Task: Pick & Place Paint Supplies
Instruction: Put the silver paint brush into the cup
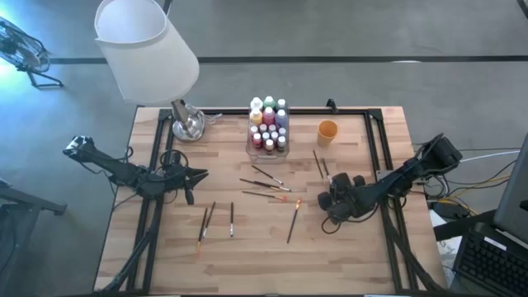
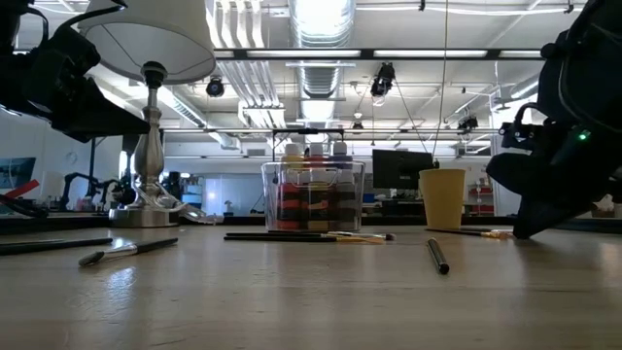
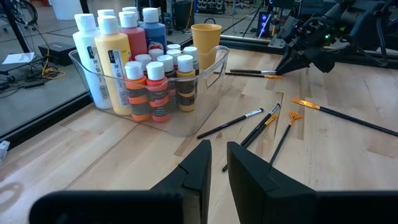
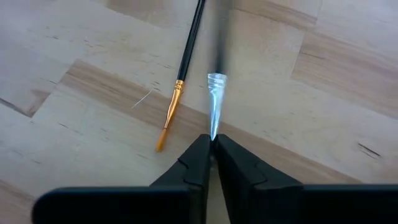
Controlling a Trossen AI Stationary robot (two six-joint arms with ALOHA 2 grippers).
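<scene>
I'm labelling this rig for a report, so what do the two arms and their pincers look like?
Both arms are matte black and jointed, left arm and right arm, with dark cables at their bases. Each pincer has two flat, wedge-shaped black fingers: left pincer, right pincer. A small green light glows on the right arm's wrist.

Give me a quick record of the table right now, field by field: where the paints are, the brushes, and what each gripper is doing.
paint bottles: standing in the clear box at the table's far middle
orange cup: right of the box
loose paintbrushes: scattered on the wood in front of the box
right gripper: low at the table, shut on a paintbrush with a clear tip cover
left gripper: above the table's left side, holds nothing
lamp: far left corner
</scene>
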